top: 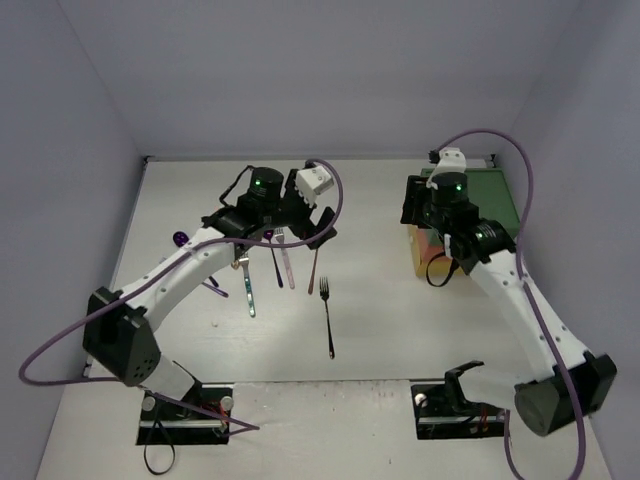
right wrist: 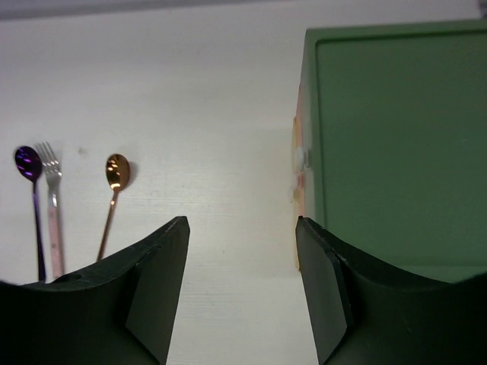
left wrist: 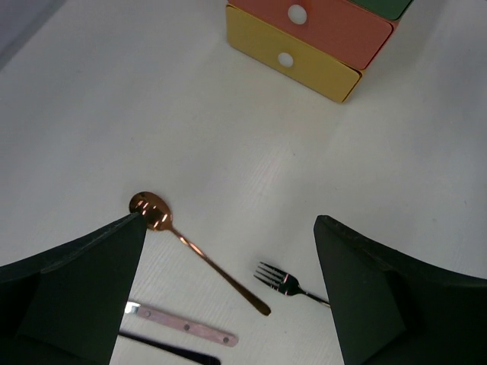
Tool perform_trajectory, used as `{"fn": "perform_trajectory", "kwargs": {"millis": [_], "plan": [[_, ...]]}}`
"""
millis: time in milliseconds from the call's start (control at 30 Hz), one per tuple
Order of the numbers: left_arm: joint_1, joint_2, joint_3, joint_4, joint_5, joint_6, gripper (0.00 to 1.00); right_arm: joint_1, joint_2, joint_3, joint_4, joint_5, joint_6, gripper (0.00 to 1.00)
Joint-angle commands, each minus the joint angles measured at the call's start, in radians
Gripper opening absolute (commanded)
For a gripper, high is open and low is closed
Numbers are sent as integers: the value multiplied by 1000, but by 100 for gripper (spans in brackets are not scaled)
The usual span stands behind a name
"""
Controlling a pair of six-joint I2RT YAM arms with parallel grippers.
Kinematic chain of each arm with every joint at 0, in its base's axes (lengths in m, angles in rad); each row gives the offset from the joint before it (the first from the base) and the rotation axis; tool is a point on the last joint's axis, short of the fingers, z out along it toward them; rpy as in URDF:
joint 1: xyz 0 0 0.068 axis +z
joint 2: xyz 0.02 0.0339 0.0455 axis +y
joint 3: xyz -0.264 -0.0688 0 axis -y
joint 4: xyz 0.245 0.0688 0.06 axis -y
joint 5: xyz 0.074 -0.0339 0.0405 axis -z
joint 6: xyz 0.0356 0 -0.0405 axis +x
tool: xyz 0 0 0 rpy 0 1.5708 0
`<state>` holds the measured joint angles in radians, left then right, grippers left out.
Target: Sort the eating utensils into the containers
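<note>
TOP VIEW: drawer block (top: 495,195) fronts largely hidden behind right arm (top: 500,275) | LEFT WRIST: green drawer (left wrist: 392,6) cut by upper edge; dark fork (left wrist: 278,279), well short of the block, handle hidden behind left gripper (left wrist: 230,220) | RIGHT WRIST: block's knobs (right wrist: 302,157) blurred, its right side out of frame
</note>
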<state>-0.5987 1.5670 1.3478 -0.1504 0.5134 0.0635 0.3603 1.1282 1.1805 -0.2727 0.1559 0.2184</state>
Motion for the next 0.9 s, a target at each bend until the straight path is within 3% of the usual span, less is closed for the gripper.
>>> {"fn": "perform_trajectory", "kwargs": {"millis": [0, 133, 333, 500, 667, 867], "plan": [[1, -219, -35, -31, -101, 67, 91, 4, 102, 50, 24, 68, 7, 53], [5, -315, -128, -54, -228, 76, 91, 46, 174, 106, 9, 201, -98, 50], [14, -430, -233, -74, -383, 35, 91, 222, 353, 199, -59, 591, -253, 48], [23, -484, -305, -25, -348, 42, 91, 229, 383, 206, -65, 683, -258, 45], [24, -489, -302, -38, -322, 77, 91, 250, 428, 200, -70, 681, -353, 45], [23, -497, -303, -62, -377, 90, 91, 333, 551, 179, -80, 885, -452, 46]]}}
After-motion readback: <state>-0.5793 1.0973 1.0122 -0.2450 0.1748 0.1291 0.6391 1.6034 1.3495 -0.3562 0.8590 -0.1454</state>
